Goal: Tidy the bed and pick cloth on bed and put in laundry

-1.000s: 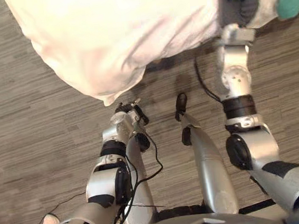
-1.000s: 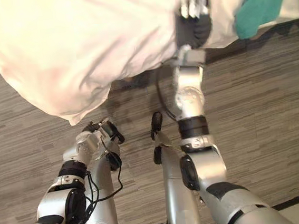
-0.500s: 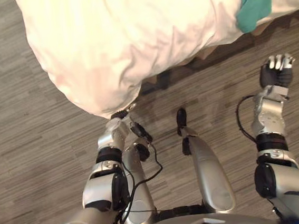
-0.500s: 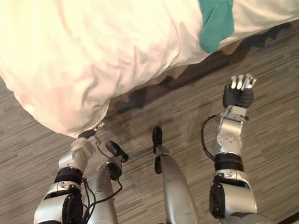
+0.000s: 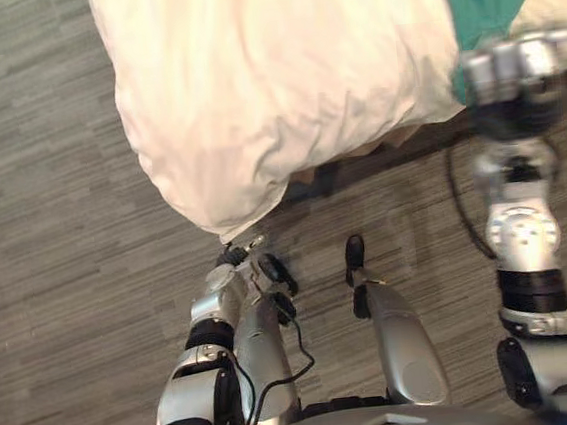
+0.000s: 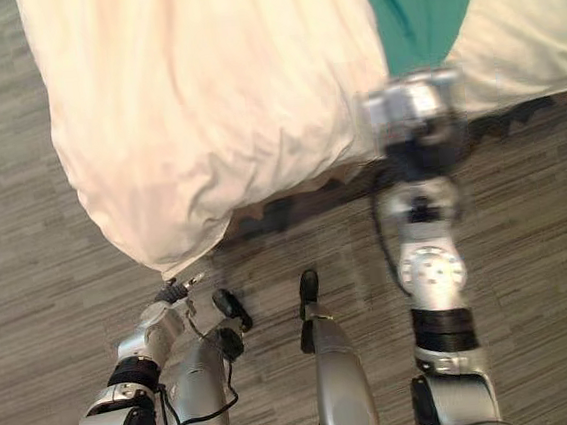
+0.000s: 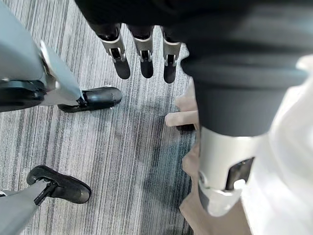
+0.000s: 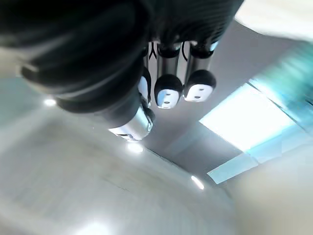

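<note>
- The bed [image 6: 518, 39] runs across the far side of the scene, with its near edge facing the robot.
- A cream duvet [image 5: 281, 82] covers the left part of the bed. One bulging corner of it hangs over the edge towards the floor [image 5: 56, 244].
- The green cloth [image 6: 420, 8] lies on top of the bed, just beside the right border of the duvet. Its lower end reaches the near edge of the bed. Neither hand holds it.
- The right hand [image 5: 511, 75] is raised at the near edge of the bed, directly below the lower end of the green cloth. The head views do not show whether it touches the cloth or the duvet.
- In the right wrist view, the right hand's fingers [image 8: 166, 93] lie side by side, curled in. Nothing is between them and the thumb.
- The left hand [image 5: 237, 267] hangs low over the floor, just under the hanging corner of the duvet.
- In the left wrist view, the left hand's fingers [image 7: 145, 58] are straight and slightly apart, pointing down at the floor. The thumb stands away from them and the hand holds nothing. The duvet shows close beside the thumb.
- The floor is grey carpet with a fine striped pattern.
</note>
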